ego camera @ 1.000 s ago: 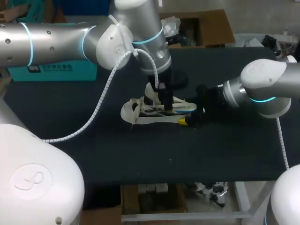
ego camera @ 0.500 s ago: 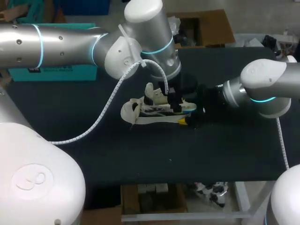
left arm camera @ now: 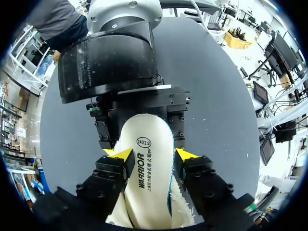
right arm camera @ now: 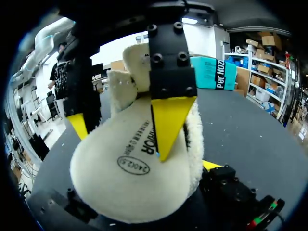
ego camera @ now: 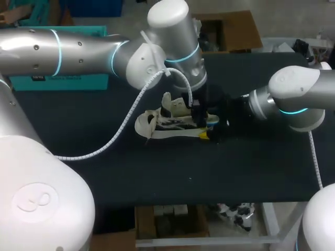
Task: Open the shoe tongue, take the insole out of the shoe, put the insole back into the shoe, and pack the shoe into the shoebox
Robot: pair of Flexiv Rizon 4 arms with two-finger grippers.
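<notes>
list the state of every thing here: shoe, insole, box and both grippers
shoe: lying on the table, tongue standing up
insole: heel end raised out of the shoe, not yet gripped
left gripper: jaws part open around the insole
right gripper: at the shoe's heel end
shoebox: mostly hidden, open or closed cannot be told

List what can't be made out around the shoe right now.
- Head view: opening of the shoe, hidden behind the left tool and its wrist.
- Left wrist view: near end of the insole, hidden under that tool's body.
- Head view: top of the teal box, covered by the left arm.
</notes>
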